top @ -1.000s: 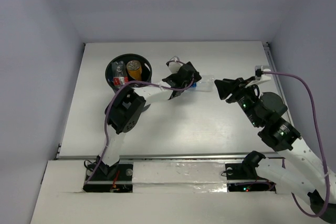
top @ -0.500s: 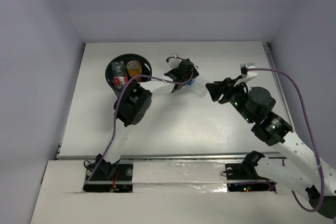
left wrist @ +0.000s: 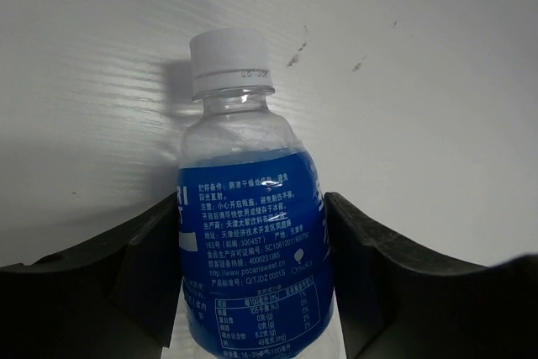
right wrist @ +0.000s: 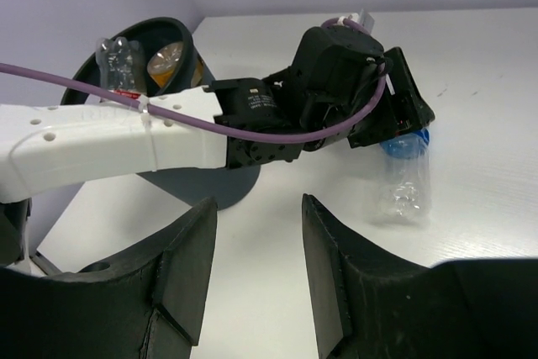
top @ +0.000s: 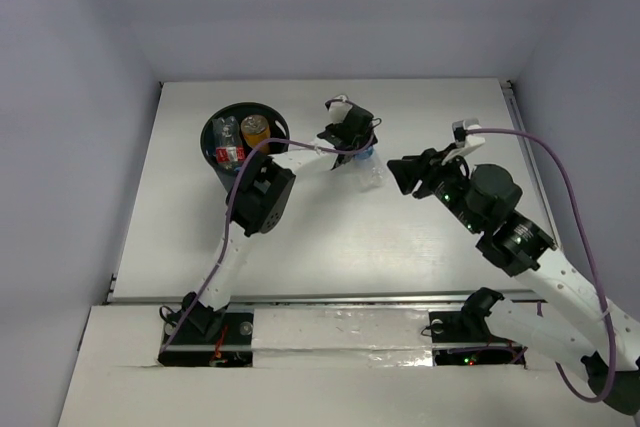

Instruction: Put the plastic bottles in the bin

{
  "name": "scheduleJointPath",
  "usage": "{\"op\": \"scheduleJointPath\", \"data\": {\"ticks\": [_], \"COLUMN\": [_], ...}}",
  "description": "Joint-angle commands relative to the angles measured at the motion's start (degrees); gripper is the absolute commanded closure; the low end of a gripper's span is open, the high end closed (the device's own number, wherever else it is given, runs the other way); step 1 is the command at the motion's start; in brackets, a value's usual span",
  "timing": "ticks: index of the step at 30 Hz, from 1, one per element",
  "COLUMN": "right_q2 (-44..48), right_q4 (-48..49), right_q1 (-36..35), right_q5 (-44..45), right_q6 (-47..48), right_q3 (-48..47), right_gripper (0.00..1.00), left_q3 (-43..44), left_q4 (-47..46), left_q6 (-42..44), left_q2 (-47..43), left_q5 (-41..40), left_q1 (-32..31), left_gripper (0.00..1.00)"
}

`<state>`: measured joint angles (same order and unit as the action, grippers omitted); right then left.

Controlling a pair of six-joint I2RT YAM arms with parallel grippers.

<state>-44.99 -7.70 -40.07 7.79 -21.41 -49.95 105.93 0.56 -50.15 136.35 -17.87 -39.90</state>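
Orange bottle (top: 256,131) and red-labelled bottle (top: 228,155) are seen inside bin (top: 212,137); blue-labelled bottle (left wrist: 252,250), not yet binned, is clamped on tabletop (left wrist: 420,81) by left gripper (left wrist: 252,208) jaws; right gripper (right wrist: 256,208) jaws are apart.

A white table (top: 420,247) with a matte, faintly ribbed top fills the middle of the overhead view, boxed in on 3 sides by plain pale lavender-grey walls: a back wall (top: 330,7), a left wall (top: 60,167) and a right wall (top: 590,67). Along the near edge runs a white ledge (top: 340,332), glossy in patches, and a thin metal rail (top: 516,112) follows the table's right edge. The light is soft and even, throwing only faint shadows, and the left wrist view shows a few small dark scuffs (left wrist: 298,46) on the white surface.
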Motion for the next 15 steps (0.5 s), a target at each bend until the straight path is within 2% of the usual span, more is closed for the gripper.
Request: {"op": "scheduleJointPath", "data": {"ticks": [1,3,8,12,15], "right_q2": [2.45,4.64,10.53,15.89,16.17], "right_q4": [3.31,4.53,6.56,6.65,7.09], "right_q1": [0.35,0.35,0.35,0.35,0.35], "right_q5": [0.64,2.13,6.00,11.35,11.02], "right_q6": [-0.21,-1.35,-3.99,-4.69,-4.69], "right_q3": [-0.06,0.73,3.19,4.95,5.57], "right_gripper": [0.49,0.49,0.49,0.49,0.48], "left_q3": [-0.90,-2.22,-3.01,-5.38,-7.31], "left_q4": [-1.34,-3.71,-5.74,-9.34,-10.75], "left_q6": [3.74,6.55,12.00,17.27,20.96], "left_q2": [-3.72,-6.35,-14.35,-26.97,-35.94], "left_q5": [0.29,0.47,-0.93,-2.17,-3.92], "left_q1": [-0.70,-2.27,-6.06,-7.39,-7.91], "left_gripper": [0.65,0.70,0.71,0.72,0.72]}}
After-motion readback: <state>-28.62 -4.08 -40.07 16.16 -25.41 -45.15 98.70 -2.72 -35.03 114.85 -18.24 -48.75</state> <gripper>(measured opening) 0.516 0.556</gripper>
